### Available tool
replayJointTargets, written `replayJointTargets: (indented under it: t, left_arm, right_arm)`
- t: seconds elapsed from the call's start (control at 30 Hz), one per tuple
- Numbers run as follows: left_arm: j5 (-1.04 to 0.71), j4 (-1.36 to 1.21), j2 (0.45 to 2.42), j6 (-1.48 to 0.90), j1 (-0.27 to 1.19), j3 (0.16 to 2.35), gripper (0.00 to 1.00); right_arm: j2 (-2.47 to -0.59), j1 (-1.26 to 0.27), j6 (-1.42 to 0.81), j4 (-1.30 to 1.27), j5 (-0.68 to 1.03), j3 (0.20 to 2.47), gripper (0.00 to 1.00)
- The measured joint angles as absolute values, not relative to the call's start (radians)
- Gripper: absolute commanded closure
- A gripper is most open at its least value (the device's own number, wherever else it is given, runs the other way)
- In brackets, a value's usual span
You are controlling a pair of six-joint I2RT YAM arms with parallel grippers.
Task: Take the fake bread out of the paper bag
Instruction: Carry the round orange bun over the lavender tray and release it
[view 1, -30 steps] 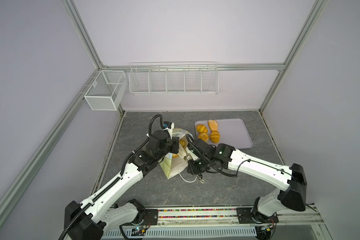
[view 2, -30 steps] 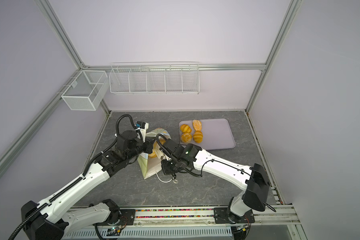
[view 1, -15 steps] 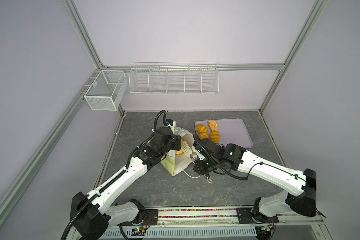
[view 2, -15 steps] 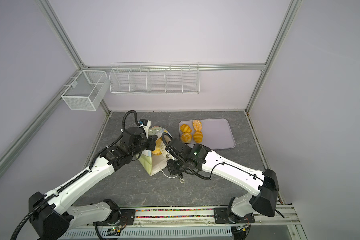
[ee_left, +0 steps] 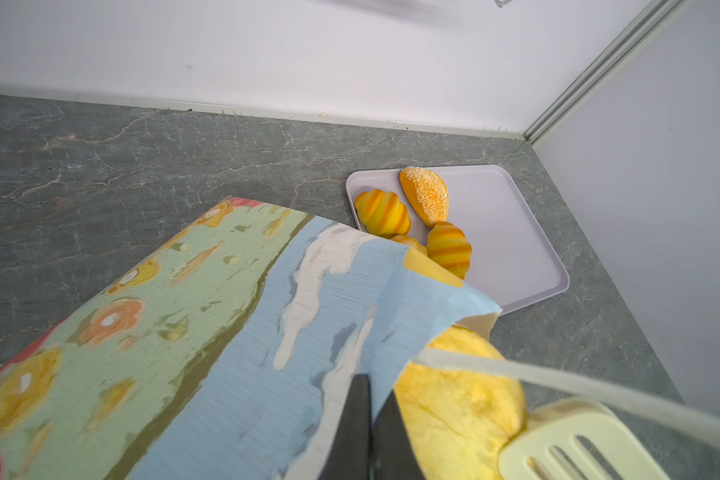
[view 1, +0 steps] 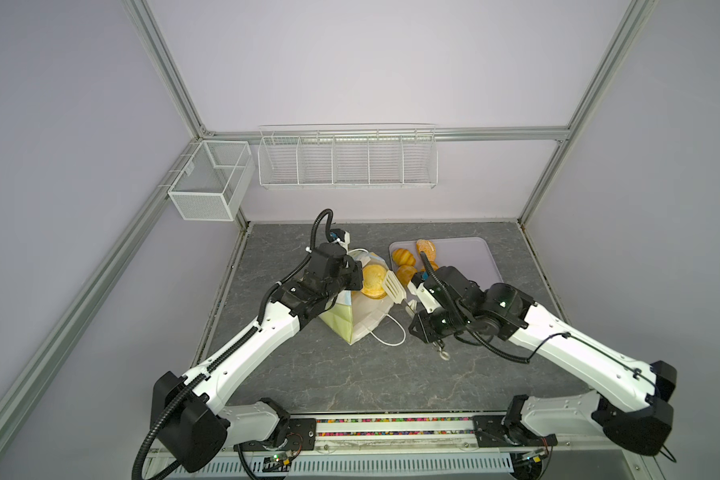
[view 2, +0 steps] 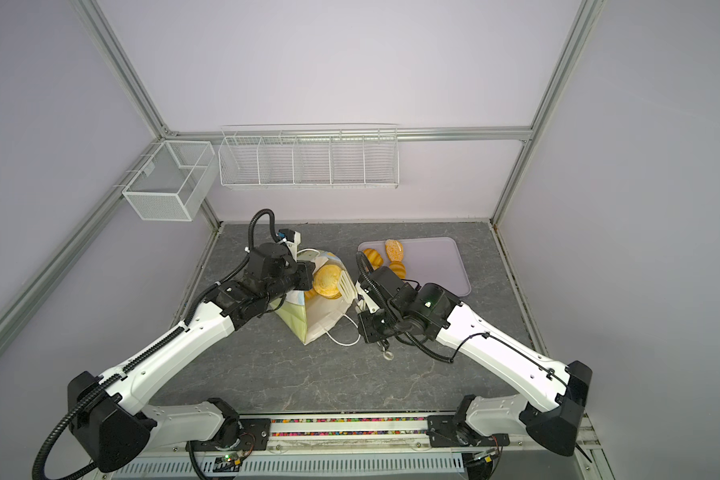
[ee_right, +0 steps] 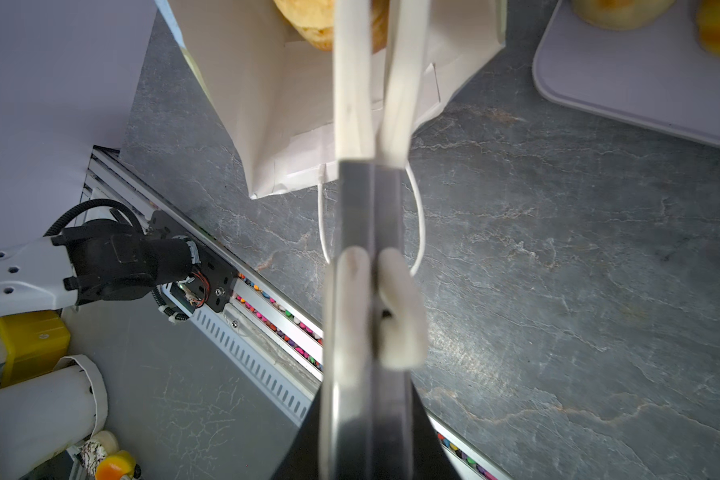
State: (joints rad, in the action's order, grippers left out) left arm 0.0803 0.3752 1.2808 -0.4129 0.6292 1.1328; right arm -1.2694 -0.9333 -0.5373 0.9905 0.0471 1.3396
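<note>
1. We found the paper bag (view 1: 362,318) (view 2: 321,318) lying on the desk (view 1: 350,374) near its middle, just left of the lilac tray (view 1: 466,257) (view 2: 437,262). Its white inside (ee_right: 275,104) was turned up, and a cord handle (ee_right: 422,220) was looped on the desk toward the front edge.
2. The left fingers (ee_left: 360,411) were pinched tight on the rim of the bag's blue-sky printed face (ee_left: 225,311), holding that face lifted.
3. The right fingers (ee_right: 360,183) were clamped on cream slotted tongs (view 1: 393,286) (ee_right: 350,83), pressing the two arms nearly together.
4. A smooth round bun (view 1: 373,281) (view 2: 327,281) (ee_left: 454,399) sat between the tongs' heads at the bag's mouth, over the white inside.
5. The tray sat toward the desk's back right corner.
6. At the tray's end nearest the bag we counted four pastries. There were a crumb-topped oval (ee_left: 425,199), two ridged rolls (ee_left: 382,212) and a fourth (ee_left: 410,242) mostly hidden behind the bag's rim.
</note>
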Motion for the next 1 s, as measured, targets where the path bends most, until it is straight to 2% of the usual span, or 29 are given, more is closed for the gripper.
replayJointTargets:
  t: [0.3,0.53,0.67,0.87,1.0]
  left_arm:
    - [0.047,0.374,1.333,-0.434,0.598,1.175,1.0]
    - [0.033,0.376,1.367,-0.435,0.59,1.199,1.0]
    - [0.023,0.376,1.378,-0.434,0.584,1.203,1.0]
    - [0.0,0.381,1.387,-0.433,0.582,1.203,1.0]
    - [-0.01,0.392,1.384,-0.427,0.579,1.203,1.0]
  right_arm:
    - [-1.235,-0.829,-0.481,1.024,0.071,1.337,0.93]
    - [-1.195,-0.645,-0.409,1.032,0.124,1.345,0.93]
    - [-1.2,-0.487,-0.35,1.036,0.131,1.372,0.93]
    - [-1.289,-0.256,-0.267,1.041,0.123,1.439,0.93]
    - [-1.378,-0.208,-0.198,1.074,0.028,1.494,0.93]
